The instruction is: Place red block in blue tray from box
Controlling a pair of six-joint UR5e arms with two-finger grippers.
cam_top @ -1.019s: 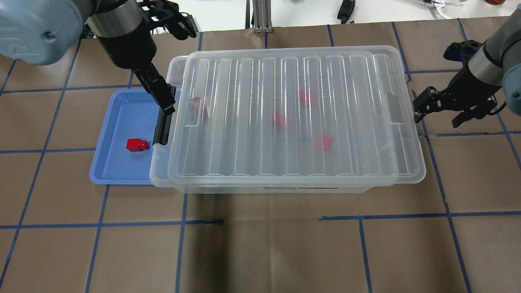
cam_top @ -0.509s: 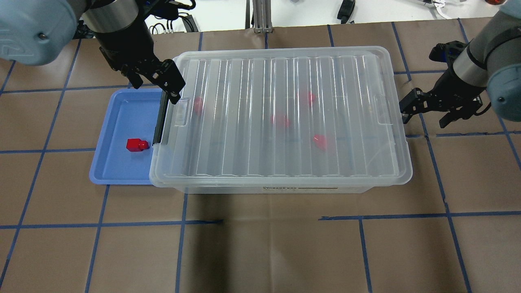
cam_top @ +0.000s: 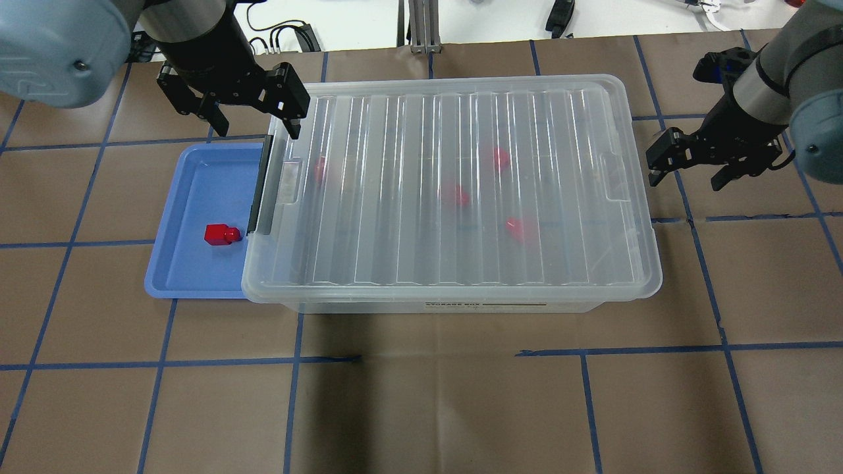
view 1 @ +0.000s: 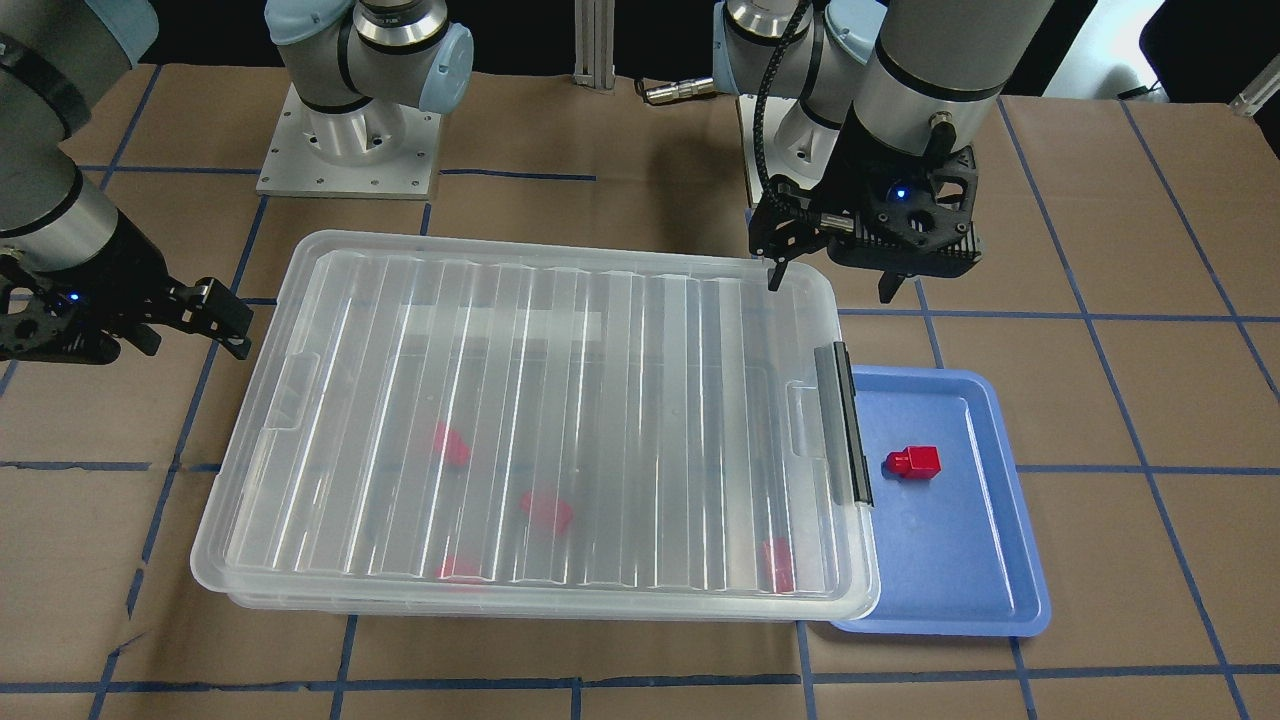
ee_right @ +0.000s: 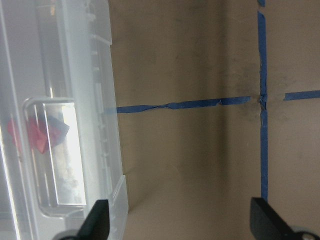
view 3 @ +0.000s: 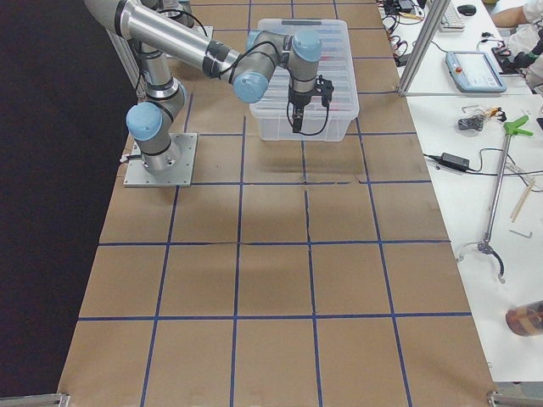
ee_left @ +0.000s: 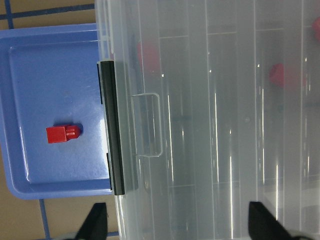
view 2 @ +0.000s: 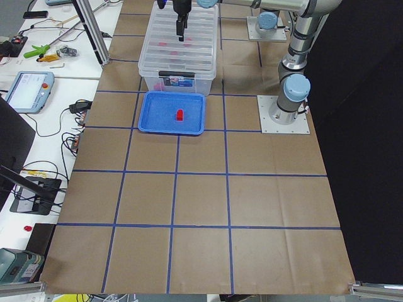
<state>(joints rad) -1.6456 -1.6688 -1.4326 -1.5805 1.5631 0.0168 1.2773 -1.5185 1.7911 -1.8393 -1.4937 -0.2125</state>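
Note:
One red block [cam_top: 222, 234] lies in the blue tray [cam_top: 191, 197], also seen in the front view [view 1: 913, 462] and left wrist view [ee_left: 62, 134]. The clear box [cam_top: 454, 295] sits shut under its ribbed lid [cam_top: 408, 131], overlapping the tray's right edge, with the black latch bar [cam_top: 260, 187] on that end. Several red blocks [cam_top: 454, 195] show blurred through the lid. My left gripper [cam_top: 253, 125] hangs open and empty above the box's far left corner. My right gripper [cam_top: 685, 181] is open and empty just off the box's right end.
The brown table cover carries blue tape grid lines [cam_top: 586, 408]. An aluminium post [cam_top: 418, 26] stands behind the box. The arm bases [view 1: 350, 140] sit at the robot's side of the table.
The lid has slid left and settled square on the box. My left gripper has left the latch, risen and turned. My right gripper has shifted slightly toward the box.

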